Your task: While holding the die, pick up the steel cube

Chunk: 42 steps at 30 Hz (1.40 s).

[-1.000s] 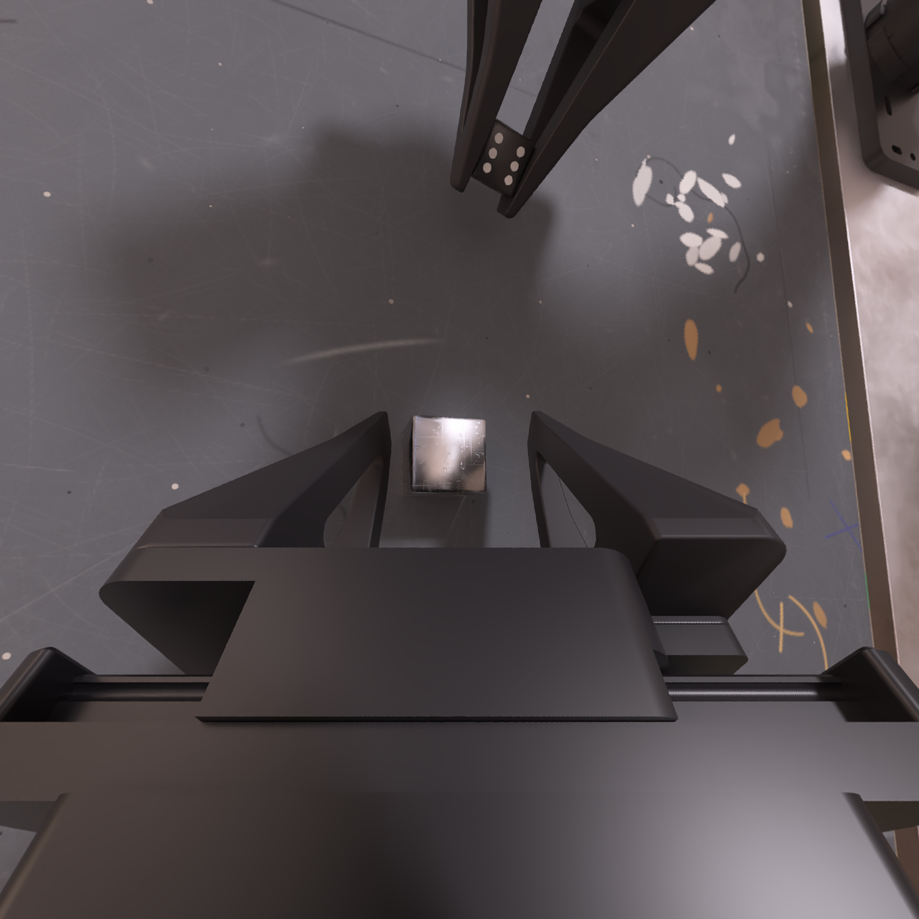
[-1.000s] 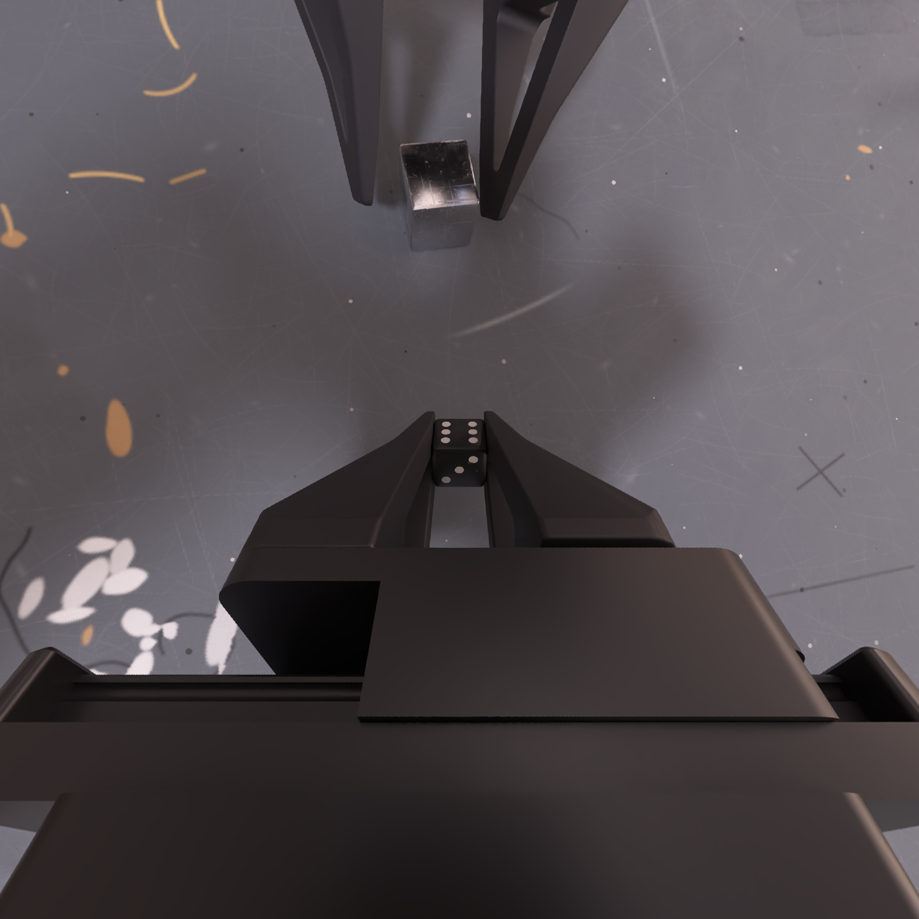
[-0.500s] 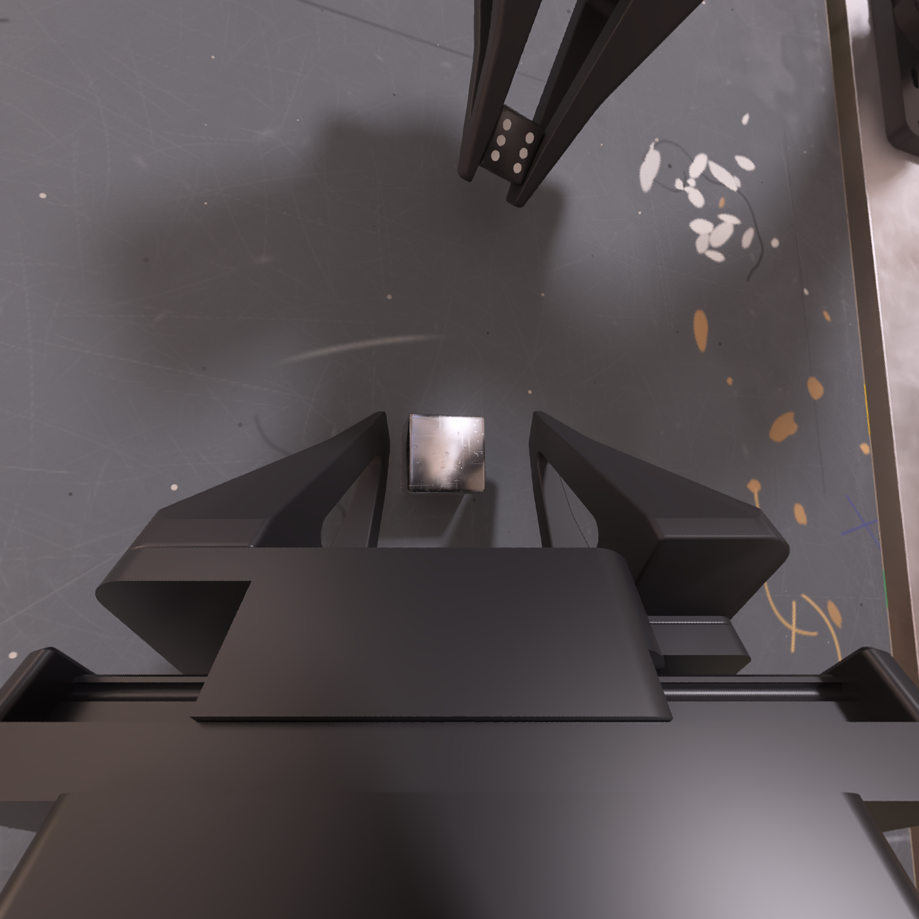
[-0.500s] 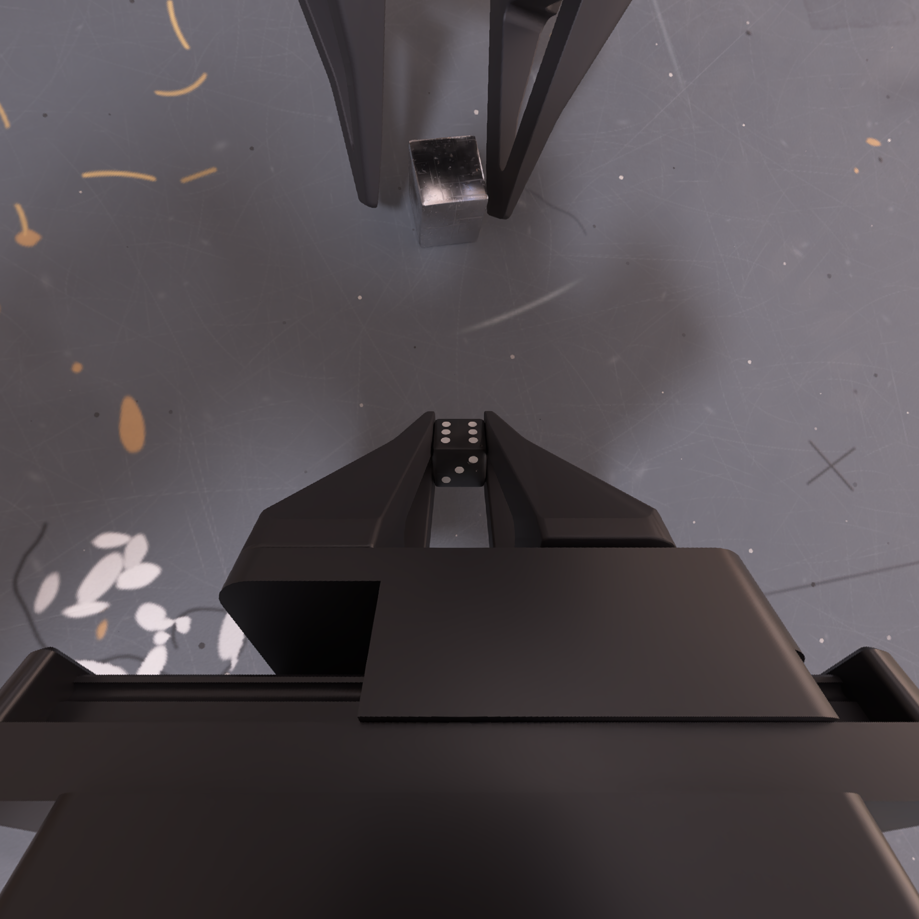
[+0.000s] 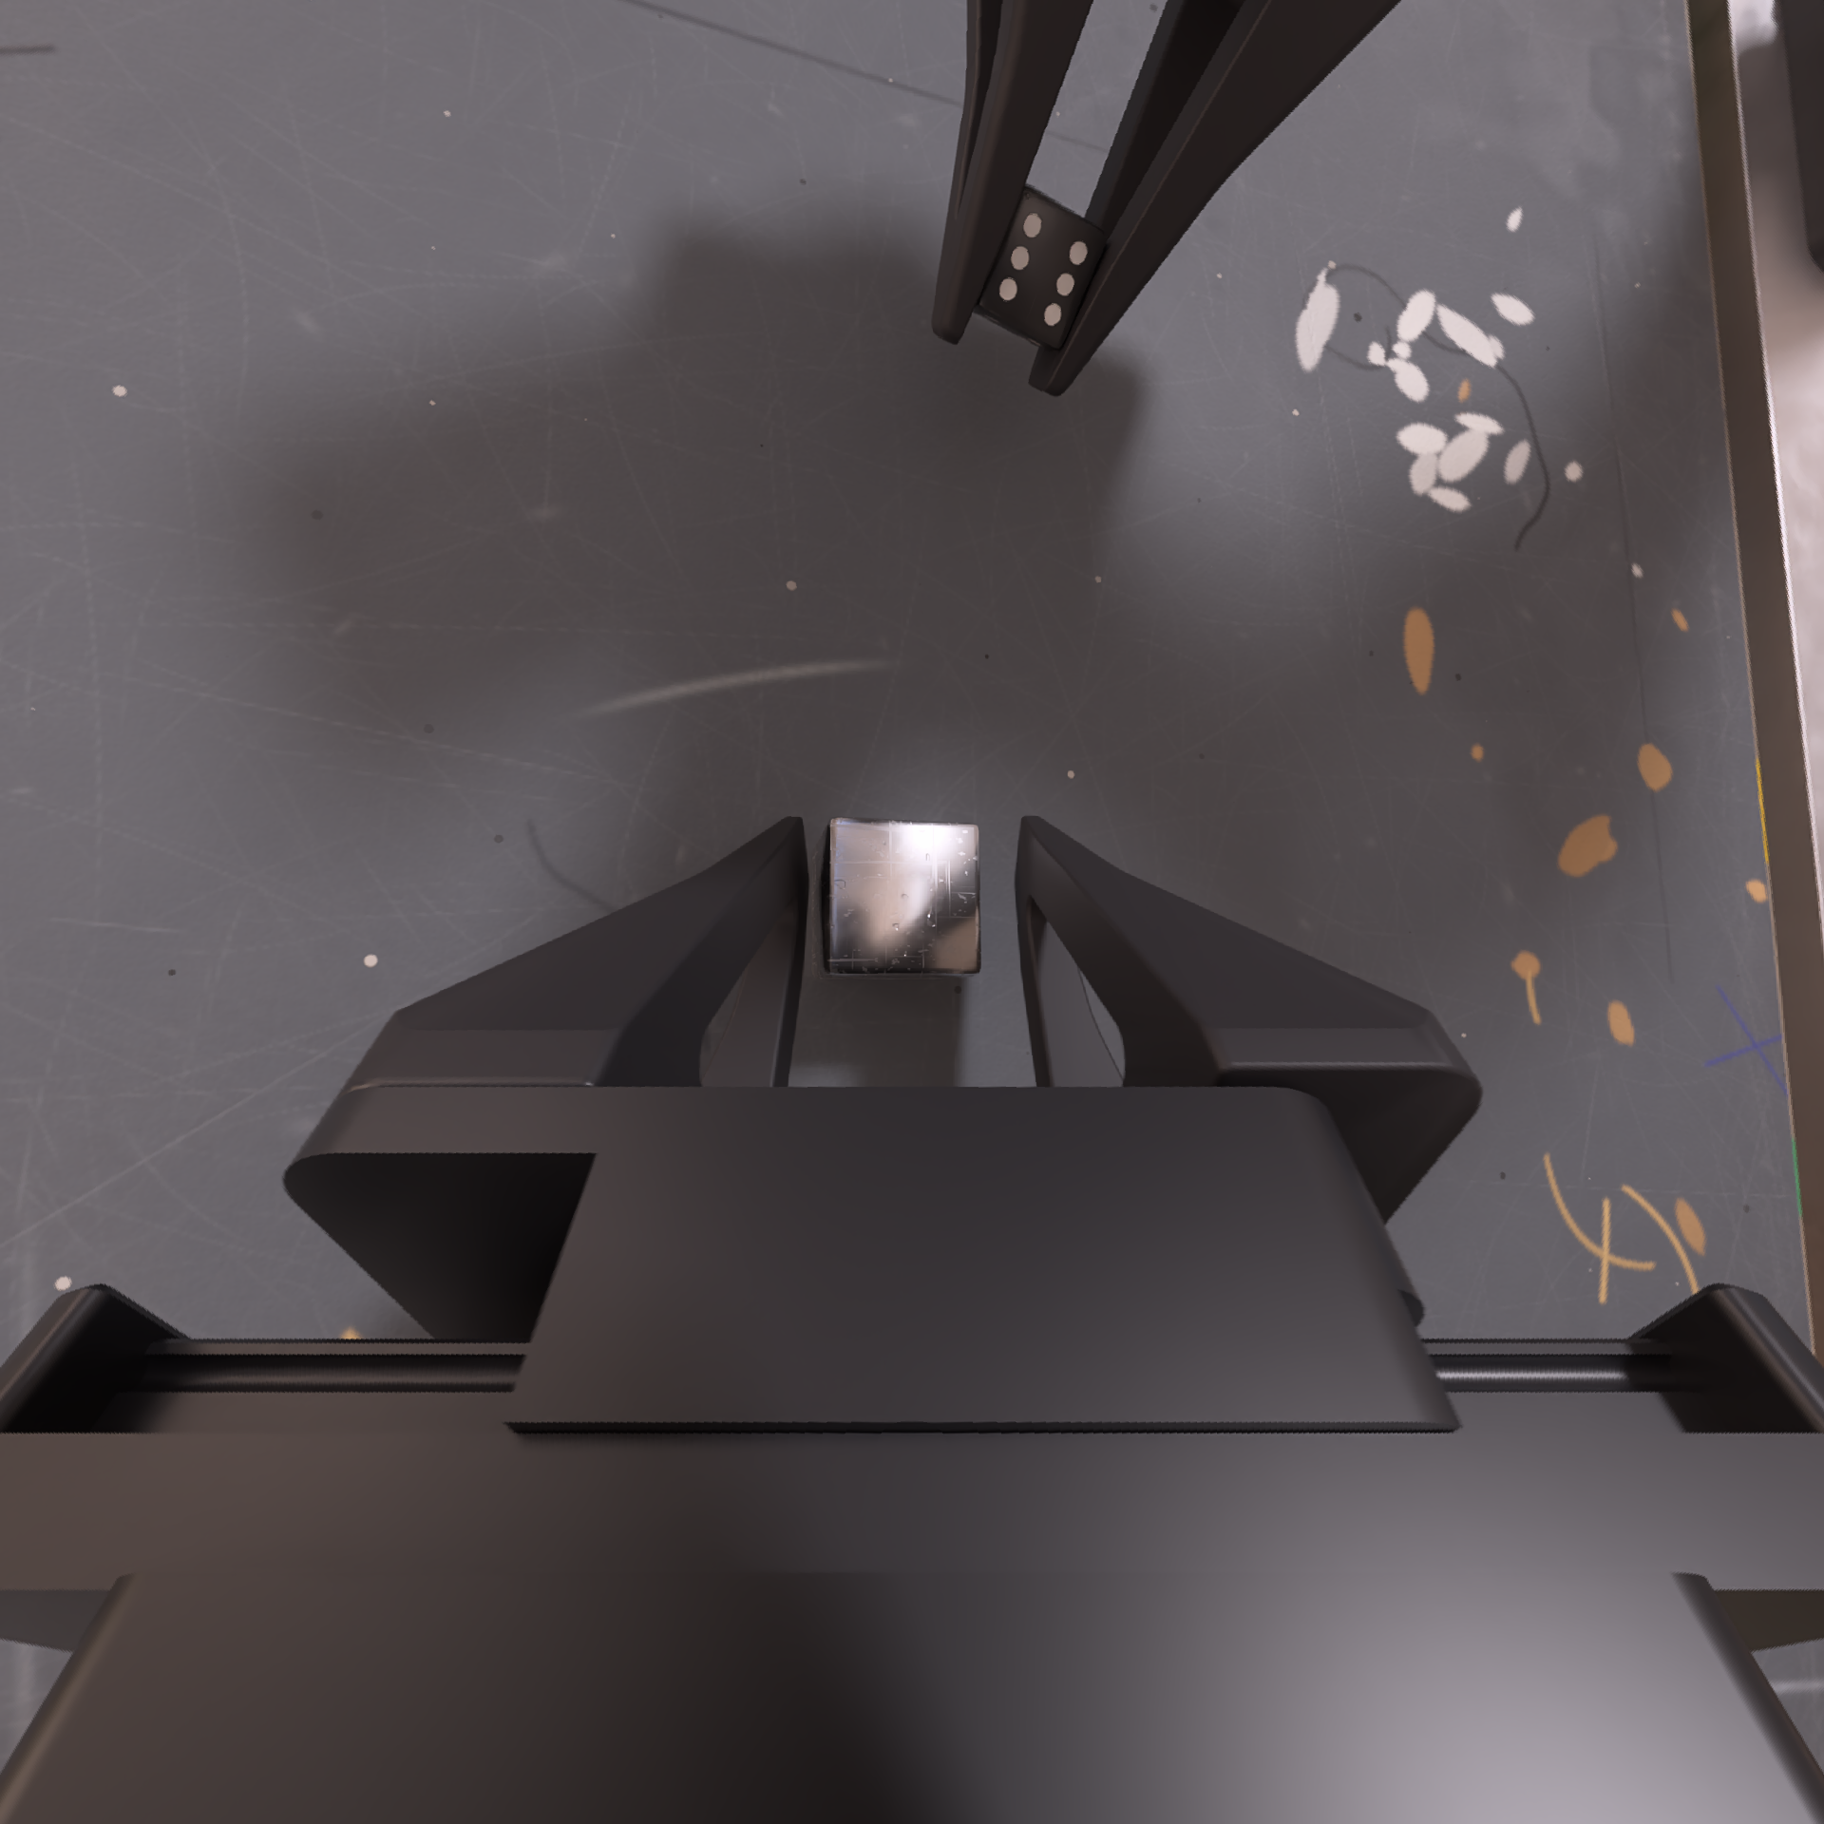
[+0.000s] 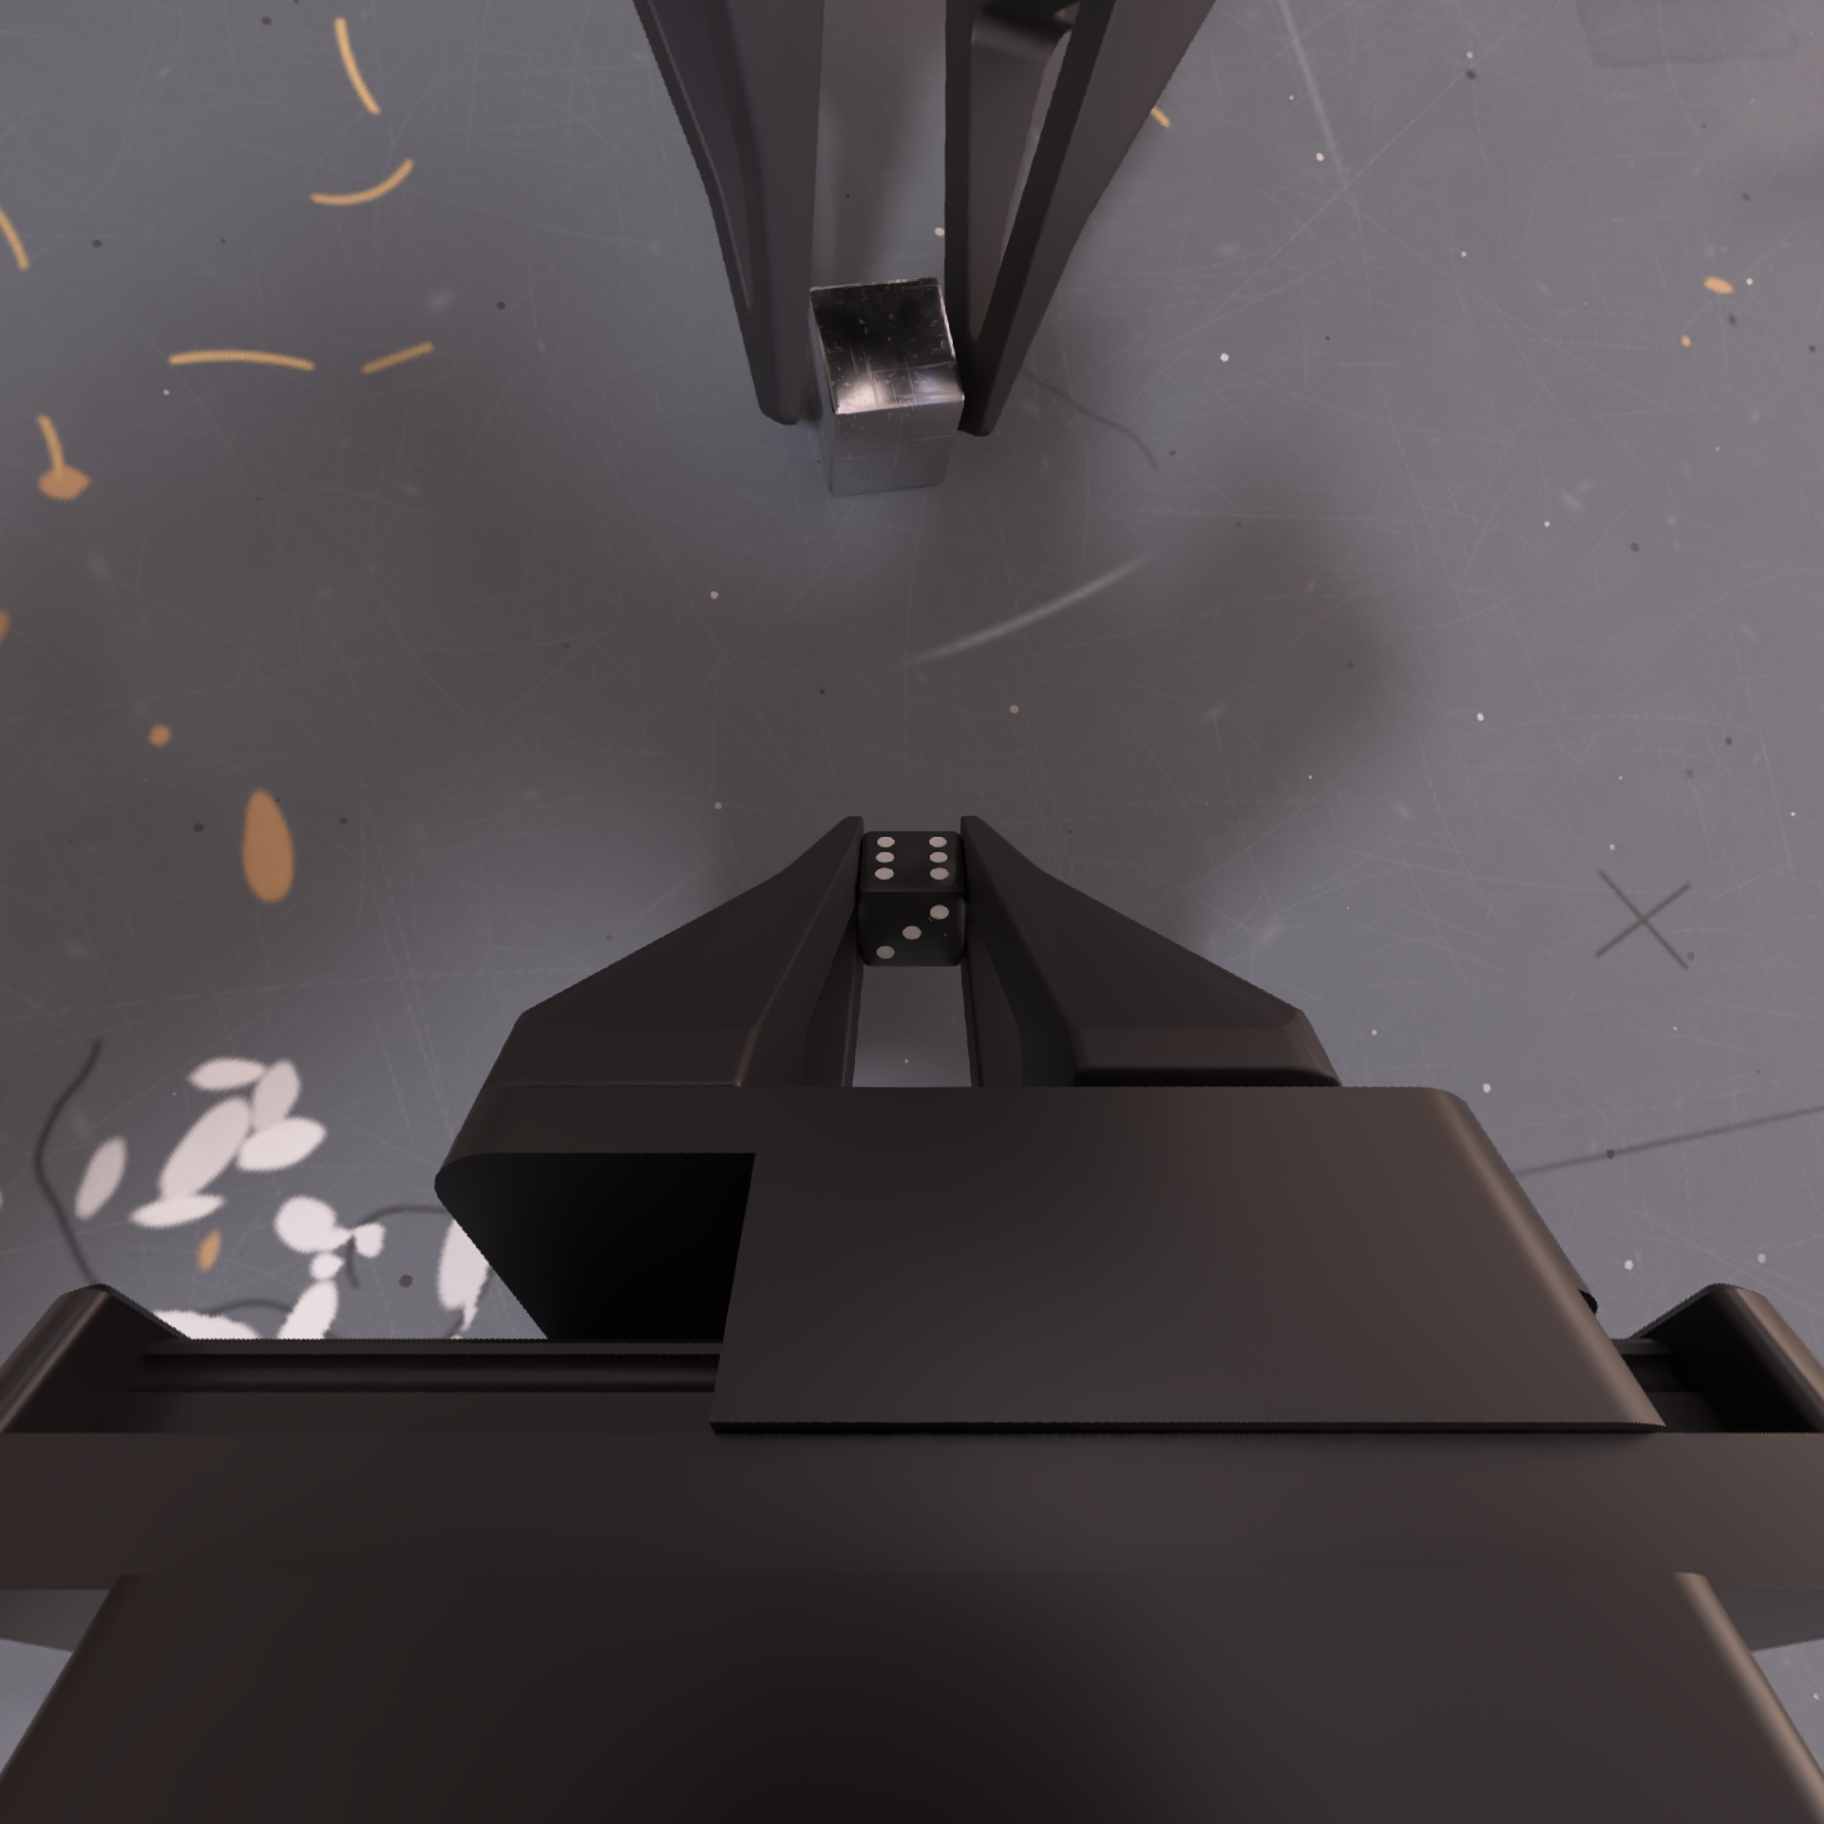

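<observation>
A scratched dark grey bench (image 5: pixel 494 494) fills both views, freckled with white petal-shaped paint marks (image 5: pixel 1431 395) at two o'clock in the left wrist view and orange splashes (image 5: pixel 1579 849) down at three o'clock. A pale metal edge strip (image 5: pixel 1747 494) runs along the bench's right border there.

And here's the left gripper (image 5: pixel 908 893), low over the bench, its jaws parted around the steel cube (image 5: pixel 904 896). The left finger sits just beside the cube's side, while a thin gap shows on the right, so the cube is bracketed and not clamped. From the right wrist view the same cube (image 6: pixel 885 380) appears at twelve o'clock, resting on the bench between those two fingers.

The right gripper (image 6: pixel 910 888) is closed tight on the black die (image 6: pixel 910 898), white pips facing the camera, held at the fingertips clear of the bench. In the left wrist view that die (image 5: pixel 1048 268) shows at one o'clock, pinched between dark fingers, well apart from the cube.
</observation>
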Tool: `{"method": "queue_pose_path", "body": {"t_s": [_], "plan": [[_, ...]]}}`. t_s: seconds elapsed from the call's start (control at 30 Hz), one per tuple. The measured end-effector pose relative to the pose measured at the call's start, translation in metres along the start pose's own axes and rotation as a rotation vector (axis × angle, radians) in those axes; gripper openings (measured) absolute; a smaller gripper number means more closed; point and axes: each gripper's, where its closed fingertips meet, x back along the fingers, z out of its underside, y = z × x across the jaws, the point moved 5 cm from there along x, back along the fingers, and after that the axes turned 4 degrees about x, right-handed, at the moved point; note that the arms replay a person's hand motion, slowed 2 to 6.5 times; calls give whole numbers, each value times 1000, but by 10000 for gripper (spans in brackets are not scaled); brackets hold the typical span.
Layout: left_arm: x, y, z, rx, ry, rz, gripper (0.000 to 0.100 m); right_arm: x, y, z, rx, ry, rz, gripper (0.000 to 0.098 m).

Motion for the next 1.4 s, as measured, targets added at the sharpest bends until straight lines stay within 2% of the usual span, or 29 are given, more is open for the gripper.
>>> {"method": "queue_pose_path", "body": {"t_s": [0.17, 0.9, 1.07, 1.4], "plan": [[0, 1, 0, -7, 0, -10, 277, 0, 0, 0, -2, 0, 1, 160], [0, 1, 0, -4, -1, -14, 278, 5, -1, -1, -24, -36, 19, 160], [0, 1, 0, -3, -1, -15, 278, 7, -6, 1, -36, -38, 65, 160], [0, 1, -1, -3, -1, -15, 278, 15, -27, 11, -122, -31, 225, 160]]}}
